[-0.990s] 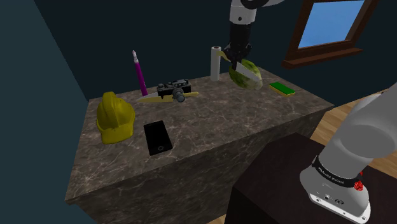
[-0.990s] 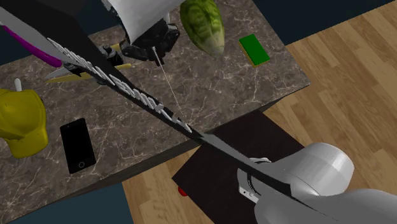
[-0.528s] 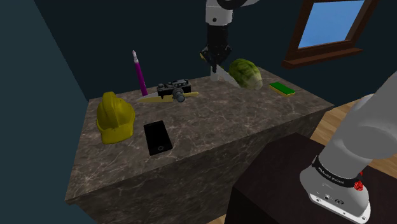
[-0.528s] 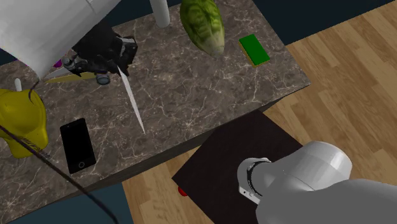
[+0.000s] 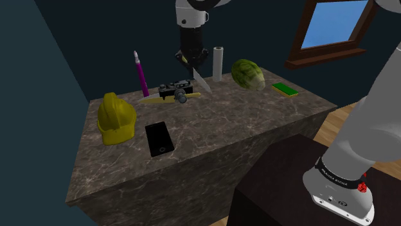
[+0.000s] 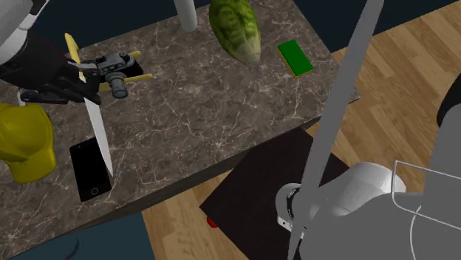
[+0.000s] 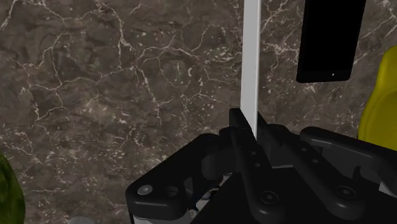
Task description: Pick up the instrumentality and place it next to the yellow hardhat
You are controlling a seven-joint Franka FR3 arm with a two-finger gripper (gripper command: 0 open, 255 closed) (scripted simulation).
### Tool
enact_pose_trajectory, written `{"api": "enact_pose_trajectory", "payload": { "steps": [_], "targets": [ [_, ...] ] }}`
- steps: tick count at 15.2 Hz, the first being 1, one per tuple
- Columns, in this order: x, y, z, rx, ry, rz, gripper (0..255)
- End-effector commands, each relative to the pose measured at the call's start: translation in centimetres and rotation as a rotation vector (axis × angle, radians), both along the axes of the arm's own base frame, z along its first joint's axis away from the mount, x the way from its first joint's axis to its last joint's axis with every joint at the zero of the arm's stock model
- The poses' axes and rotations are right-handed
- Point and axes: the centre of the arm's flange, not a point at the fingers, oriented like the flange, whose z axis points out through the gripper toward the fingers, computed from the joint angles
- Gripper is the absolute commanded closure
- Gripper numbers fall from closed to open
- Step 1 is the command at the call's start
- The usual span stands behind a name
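Observation:
A knife with a long white blade (image 5: 202,82) and a yellowish handle (image 6: 72,46) hangs above the marble table (image 5: 244,122). My gripper (image 5: 195,66) is shut on it, over the small camera (image 5: 177,90). In the second exterior view the blade (image 6: 100,137) points down toward the black phone (image 6: 91,168), with the gripper (image 6: 77,83) beside the yellow hardhat (image 6: 26,144). In the wrist view the fingers (image 7: 240,137) clasp the handle; the phone (image 7: 331,38) and hardhat (image 7: 382,95) lie beyond. The hardhat (image 5: 115,119) sits at the table's left end in the shoulder view.
A lumpy green object (image 5: 248,74), a white roll (image 5: 218,63) and a green card (image 5: 284,88) stand toward the shoulder view's right. A magenta pen (image 5: 141,76) stands upright behind the camera. The dark stand (image 5: 289,180) is at the lower right.
The gripper has carried the knife from beside the green object toward the shoulder view's left, past the white roll, to above the camera. The table's things have not moved.

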Motion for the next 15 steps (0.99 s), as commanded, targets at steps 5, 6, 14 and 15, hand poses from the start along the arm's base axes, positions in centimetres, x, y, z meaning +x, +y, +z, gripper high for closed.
{"api": "enact_pose_trajectory", "payload": {
  "steps": [5, 6, 14, 15],
  "targets": [
    [2.2, 5.1, -1.2, 0.001, 0.000, -0.002, 255],
    [2.2, 5.1, -1.8, 0.001, 0.000, -0.002, 255],
    [2.2, 5.1, -6.0, 0.001, 0.000, -0.002, 255],
    [2.2, 5.1, -6.5, 0.001, 0.000, -0.002, 255]
  ]
}}
